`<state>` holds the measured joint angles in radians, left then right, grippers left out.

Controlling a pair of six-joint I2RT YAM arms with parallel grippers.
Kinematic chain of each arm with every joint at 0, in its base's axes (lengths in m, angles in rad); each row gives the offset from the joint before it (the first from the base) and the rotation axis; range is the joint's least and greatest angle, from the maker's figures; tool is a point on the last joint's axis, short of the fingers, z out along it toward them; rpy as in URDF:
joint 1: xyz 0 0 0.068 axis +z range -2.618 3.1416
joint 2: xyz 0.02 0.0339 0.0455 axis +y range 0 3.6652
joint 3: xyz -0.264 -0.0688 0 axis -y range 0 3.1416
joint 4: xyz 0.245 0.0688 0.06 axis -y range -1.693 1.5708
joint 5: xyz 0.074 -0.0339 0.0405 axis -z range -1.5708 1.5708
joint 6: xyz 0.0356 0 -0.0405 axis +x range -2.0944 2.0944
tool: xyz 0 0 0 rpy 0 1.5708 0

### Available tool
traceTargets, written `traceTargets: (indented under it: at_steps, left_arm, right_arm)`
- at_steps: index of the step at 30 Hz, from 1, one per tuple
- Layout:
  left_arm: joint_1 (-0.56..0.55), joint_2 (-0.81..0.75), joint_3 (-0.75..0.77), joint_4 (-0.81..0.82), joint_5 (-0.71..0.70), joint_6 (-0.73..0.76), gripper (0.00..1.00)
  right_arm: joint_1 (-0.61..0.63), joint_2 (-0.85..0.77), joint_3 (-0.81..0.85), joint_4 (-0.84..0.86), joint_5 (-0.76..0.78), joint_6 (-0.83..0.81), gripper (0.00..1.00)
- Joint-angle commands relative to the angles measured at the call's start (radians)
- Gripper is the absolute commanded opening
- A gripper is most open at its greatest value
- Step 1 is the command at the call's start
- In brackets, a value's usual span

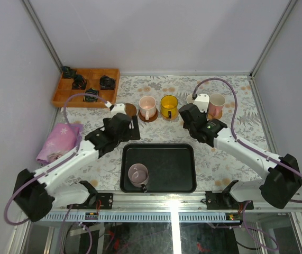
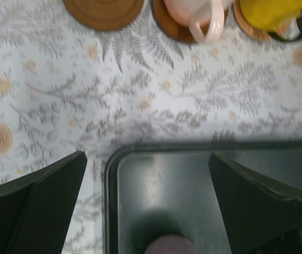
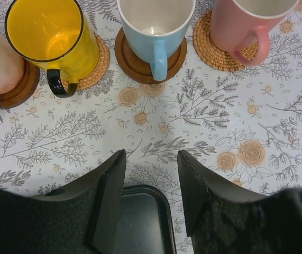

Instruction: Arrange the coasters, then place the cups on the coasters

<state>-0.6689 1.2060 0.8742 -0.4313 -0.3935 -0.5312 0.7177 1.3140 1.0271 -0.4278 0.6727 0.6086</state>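
Note:
The pale pink cup (image 1: 147,107) and the yellow cup (image 1: 168,106) stand on coasters at the back. Beside them are the blue-handled cup (image 3: 153,26) on a wooden coaster (image 3: 135,64) and a pink cup (image 3: 248,24) on a woven coaster (image 3: 212,48). An empty coaster (image 2: 103,10) lies left of the pale pink cup. The mauve cup (image 1: 138,175) stands in the black tray (image 1: 172,182). My left gripper (image 2: 146,154) hangs wide open over the tray's far left corner, holding nothing. My right gripper (image 3: 152,153) is open and empty, just short of the blue-handled cup.
At the back left, a wooden box (image 1: 86,87) holds several small black objects. A pink cloth (image 1: 61,140) lies at the left beside my left arm. Grey walls close in on both sides and the back.

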Motion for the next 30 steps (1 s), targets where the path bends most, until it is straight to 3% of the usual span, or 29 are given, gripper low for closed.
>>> traceTargets:
  at_steps: [1,10,17,19,26,30]
  left_arm:
    - [-0.064,-0.129,-0.046,-0.175,0.074,-0.113,1.00]
    - [-0.365,-0.211,0.005,-0.432,0.047,-0.401,1.00]
    - [-0.486,-0.252,-0.024,-0.593,0.031,-0.637,0.99]
    - [-0.514,-0.265,-0.048,-0.597,0.047,-0.689,0.91]
    - [-0.657,-0.255,-0.070,-0.618,0.026,-0.835,0.49]
    - [-0.685,-0.244,-0.078,-0.637,-0.007,-0.909,0.27]
  right_arm:
    - [-0.012,0.029,0.062,0.049,0.040,-0.033,0.51]
    - [-0.019,0.067,0.084,0.064,0.010,-0.047,0.55]
    - [-0.020,0.080,0.090,0.061,-0.019,-0.048,0.55]
    - [-0.020,0.080,0.089,0.060,-0.023,-0.047,0.55]
    - [-0.020,0.084,0.094,0.050,-0.031,-0.053,0.55]
    - [-0.020,0.095,0.099,0.041,-0.044,-0.046,0.56]
